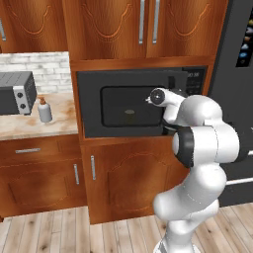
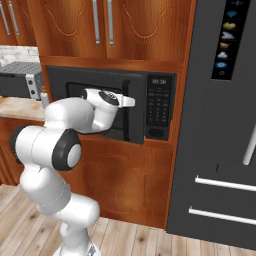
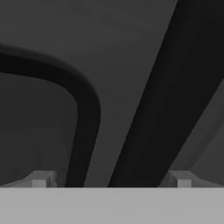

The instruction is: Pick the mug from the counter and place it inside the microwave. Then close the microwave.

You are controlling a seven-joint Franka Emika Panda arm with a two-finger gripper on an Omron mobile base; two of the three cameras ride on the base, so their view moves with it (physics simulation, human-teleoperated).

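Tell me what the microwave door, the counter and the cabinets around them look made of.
Microwave door: matte black casing, dark see-through window, likely tinted glass, since a yellowish shape shows faintly behind it. Its bar handle: plain black, metal or plastic, can't tell. Counter: polished stone look, beige with rusty veining. Cabinets: reddish wood, visible grain, carved panels, with metal-looking grey pulls.

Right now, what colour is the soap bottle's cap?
Brown, on a white soap bottle; clearest in the left base view.
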